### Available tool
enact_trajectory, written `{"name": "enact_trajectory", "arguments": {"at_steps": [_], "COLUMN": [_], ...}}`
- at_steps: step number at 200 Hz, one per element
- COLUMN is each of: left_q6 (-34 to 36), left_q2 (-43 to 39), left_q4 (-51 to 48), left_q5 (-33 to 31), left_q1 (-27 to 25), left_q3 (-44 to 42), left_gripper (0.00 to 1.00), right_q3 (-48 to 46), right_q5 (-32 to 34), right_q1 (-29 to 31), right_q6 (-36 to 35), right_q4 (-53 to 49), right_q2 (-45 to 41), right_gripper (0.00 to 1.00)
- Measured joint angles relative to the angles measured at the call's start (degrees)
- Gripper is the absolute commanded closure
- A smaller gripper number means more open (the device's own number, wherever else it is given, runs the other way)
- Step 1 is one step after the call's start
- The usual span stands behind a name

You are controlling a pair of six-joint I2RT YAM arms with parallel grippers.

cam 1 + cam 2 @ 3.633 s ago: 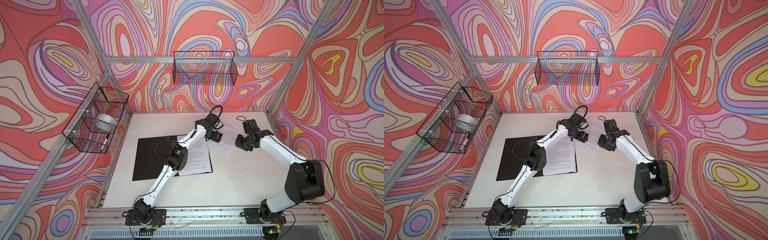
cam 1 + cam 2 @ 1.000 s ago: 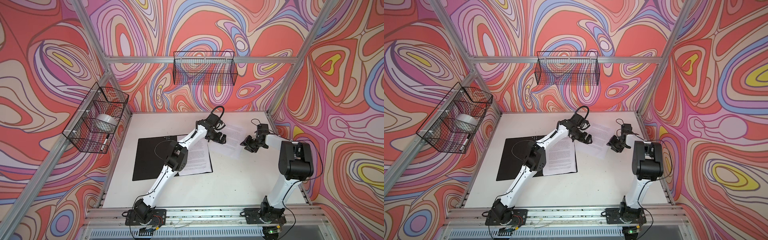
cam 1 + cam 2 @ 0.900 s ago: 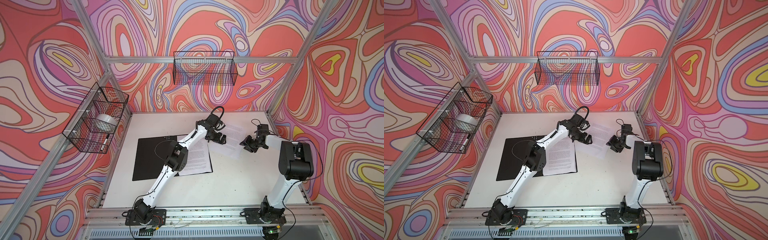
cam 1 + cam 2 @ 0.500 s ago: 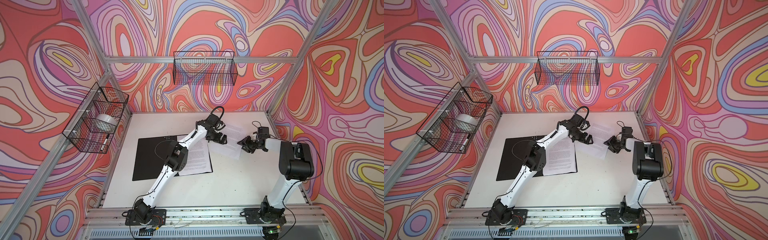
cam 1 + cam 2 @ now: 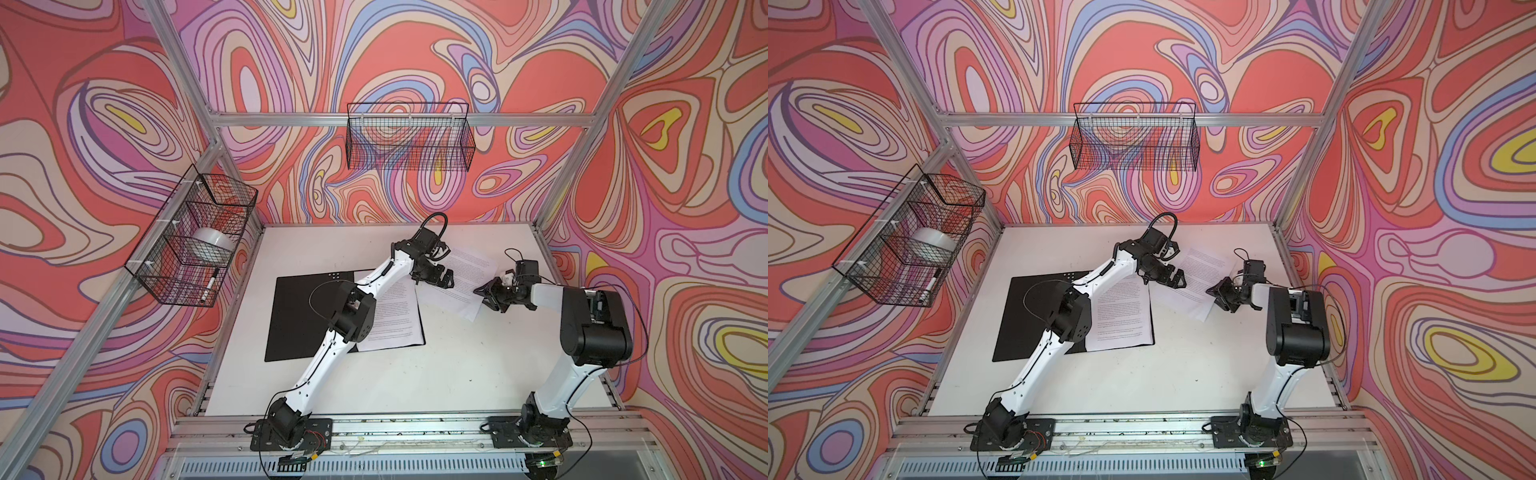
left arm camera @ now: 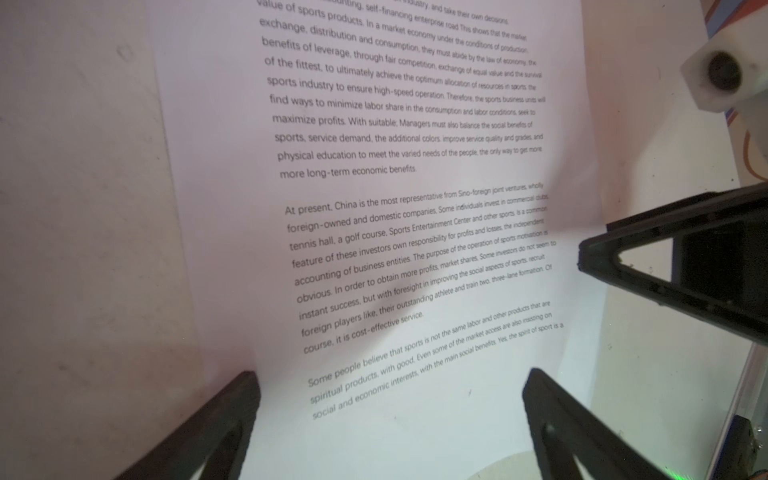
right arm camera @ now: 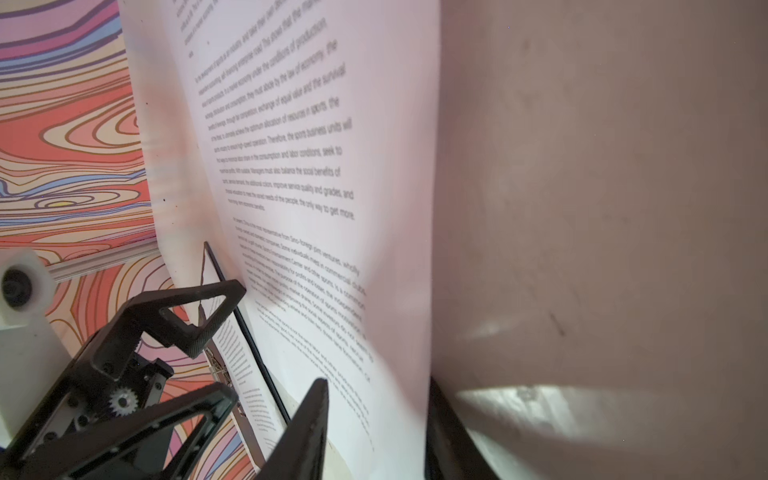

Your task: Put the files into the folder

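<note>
Top views, loose file (image 5: 459,279), long axis diagonal, far end rightward

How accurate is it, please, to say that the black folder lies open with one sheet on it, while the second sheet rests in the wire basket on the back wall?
Nearly: both top views show the second sheet lying on the table right of the folder, not in the wire basket. The folder does lie open with one sheet on it.
</note>
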Motion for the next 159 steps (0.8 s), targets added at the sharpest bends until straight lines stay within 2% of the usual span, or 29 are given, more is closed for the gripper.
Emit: {"name": "enact_trajectory", "arguments": {"at_steps": [78,159], "left_q6": [0.0,0.2], "left_q2": [-0.4,-0.6], "left_q4": [0.5,0.8], "left_q5": [0.1,0.7], "left_q1": [0.0,0.1], "left_q3": [-0.8,-1.2], "left_gripper": [0.00,0.00], "right_q3": [-3.1,-4.5], "right_q5": [0.1,-1.5], "right_q1": [-0.3,-0.3], "right_q6": [0.7,2.9], "right_q4": [0.3,5.7], "right_q2": [-5.6,-3.2], "right_gripper": [0.65,0.69]}}
